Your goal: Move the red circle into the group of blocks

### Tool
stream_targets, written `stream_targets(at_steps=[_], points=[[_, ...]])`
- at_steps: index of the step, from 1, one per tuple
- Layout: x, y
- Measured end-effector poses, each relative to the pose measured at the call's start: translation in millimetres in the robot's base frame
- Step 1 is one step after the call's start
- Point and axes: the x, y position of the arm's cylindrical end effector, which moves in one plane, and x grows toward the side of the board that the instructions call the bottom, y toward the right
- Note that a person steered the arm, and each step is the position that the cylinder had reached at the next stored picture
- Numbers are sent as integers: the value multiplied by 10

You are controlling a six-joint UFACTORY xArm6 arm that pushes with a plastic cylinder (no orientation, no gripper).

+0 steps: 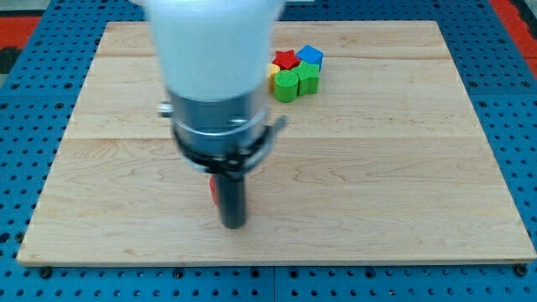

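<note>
The pale wooden board (pixel 403 168) lies bare between my tip (pixel 232 225) and the cluster at the view's top: red star block (pixel 286 59), blue block (pixel 310 56), two green blocks (pixel 295 82), a yellow sliver (pixel 273 69). The red circle block (pixel 213 190) peeks out just left of my bare rod, apparently touching, well clear of every edge.

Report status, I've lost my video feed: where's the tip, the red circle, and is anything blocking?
My tip down on board, against red circle, mostly hidden behind rod. Group at view's top: red star, blue, green, yellow blocks. Nothing between.
</note>
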Motion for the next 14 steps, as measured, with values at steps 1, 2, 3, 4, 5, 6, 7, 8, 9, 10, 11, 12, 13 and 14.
stream_targets(at_steps=[1, 2, 3, 4, 5, 6, 7, 8, 9, 10, 11, 12, 13, 14], points=[[-364, 123], [-969, 123], [-984, 122], [-980, -288], [-1241, -412], [-1446, -194], [-1680, 61], [-1409, 24], [-1382, 15], [-1702, 87], [-1708, 237], [-1436, 373], [-1402, 560], [-1667, 565]])
